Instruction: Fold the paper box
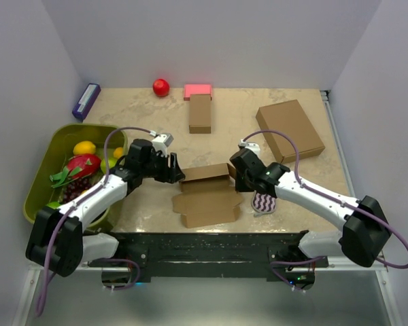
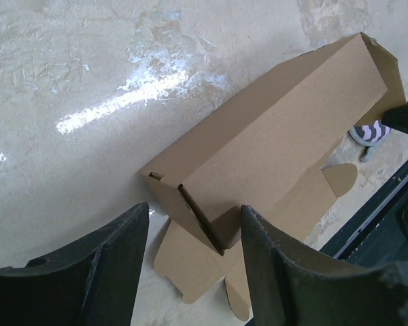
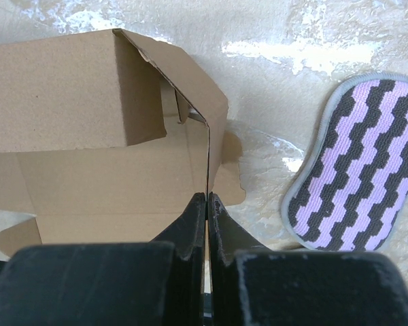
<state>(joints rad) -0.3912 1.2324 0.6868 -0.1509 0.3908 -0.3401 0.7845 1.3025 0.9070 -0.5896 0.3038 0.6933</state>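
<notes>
The paper box (image 1: 207, 204) is a brown die-cut sheet lying half folded between the two arms, its back wall raised and its front flaps flat on the table. My left gripper (image 1: 176, 171) is at the box's left end. In the left wrist view the left gripper (image 2: 194, 216) is open, and the raised end corner of the paper box (image 2: 272, 149) stands between its fingers without touching them. My right gripper (image 1: 233, 178) is at the right end. In the right wrist view the right gripper (image 3: 207, 198) is shut on the upright, edge-on side flap of the paper box (image 3: 88, 176).
A purple striped sponge (image 1: 264, 202) lies just right of the box, under the right arm. A green basket (image 1: 44, 170) of fruit is at the left. Behind are a narrow brown box (image 1: 200, 113), a larger brown box (image 1: 290, 129), a pink block (image 1: 198, 89), a red ball (image 1: 161, 87) and a purple item (image 1: 86, 100).
</notes>
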